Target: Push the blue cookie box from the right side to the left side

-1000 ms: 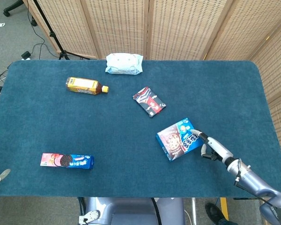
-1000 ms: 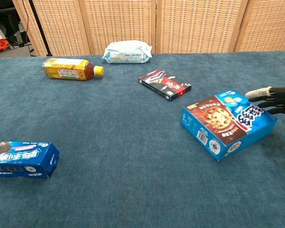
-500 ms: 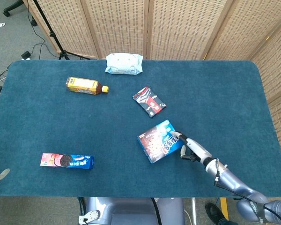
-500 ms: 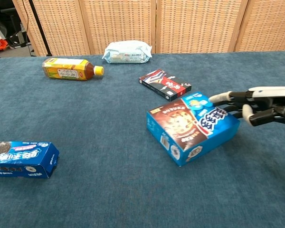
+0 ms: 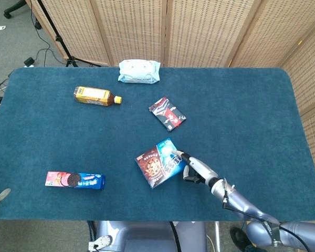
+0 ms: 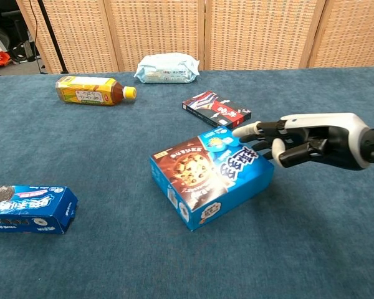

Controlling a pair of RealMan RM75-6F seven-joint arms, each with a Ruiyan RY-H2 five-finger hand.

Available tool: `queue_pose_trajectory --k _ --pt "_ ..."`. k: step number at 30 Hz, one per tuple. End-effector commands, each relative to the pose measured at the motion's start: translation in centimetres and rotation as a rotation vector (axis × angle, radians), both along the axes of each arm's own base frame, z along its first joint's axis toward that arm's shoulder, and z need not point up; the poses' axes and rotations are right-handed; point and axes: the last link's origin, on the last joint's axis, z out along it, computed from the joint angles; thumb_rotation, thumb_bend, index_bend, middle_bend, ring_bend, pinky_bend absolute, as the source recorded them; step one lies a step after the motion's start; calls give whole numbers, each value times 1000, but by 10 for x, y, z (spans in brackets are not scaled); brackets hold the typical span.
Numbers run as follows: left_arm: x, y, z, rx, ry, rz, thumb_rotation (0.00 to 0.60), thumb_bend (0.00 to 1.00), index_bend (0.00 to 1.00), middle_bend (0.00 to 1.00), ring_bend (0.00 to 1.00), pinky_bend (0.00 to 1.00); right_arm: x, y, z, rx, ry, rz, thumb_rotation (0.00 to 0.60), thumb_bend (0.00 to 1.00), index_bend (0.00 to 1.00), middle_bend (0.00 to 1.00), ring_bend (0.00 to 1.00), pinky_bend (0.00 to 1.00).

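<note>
The blue cookie box (image 5: 159,163) (image 6: 209,175), with a chocolate-cookie picture on top, lies flat on the blue table near its middle front. My right hand (image 5: 195,169) (image 6: 299,139) is just to its right, fingers stretched toward it. The fingertips (image 6: 243,132) touch the box's right side and the hand holds nothing. At the far left edge of the head view a small part of my left hand (image 5: 1,196) shows, apart from everything; whether it is open is unclear.
A blue-and-pink cookie box (image 5: 75,180) (image 6: 26,208) lies at the front left. A yellow tea bottle (image 5: 97,96) (image 6: 93,90), a white wipes pack (image 5: 139,71) (image 6: 167,68) and a small red-black box (image 5: 167,113) (image 6: 216,110) lie further back.
My right hand has moved left across the table, and the blue cookie box has slid left with it, from the right part toward the middle, turning slightly.
</note>
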Motion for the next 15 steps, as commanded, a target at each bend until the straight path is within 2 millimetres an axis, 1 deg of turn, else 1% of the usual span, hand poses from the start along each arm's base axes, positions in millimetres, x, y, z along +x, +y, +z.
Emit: queue_pose_trajectory --k 1,8,15 --pt "0 0 0 -1 0 1 600 0 0 0 0 0 9 1 -6 14 -8 6 600 1000 0 0 0 0" --pt "0 1 0 -3 0 2 600 0 0 0 0 0 31 5 -22 45 -30 21 600 1000 0 0 0 0" --pt "-2 3 0 -4 -2 8 600 0 0 0 0 0 52 4 -27 49 -60 31 600 1000 0 0 0 0"
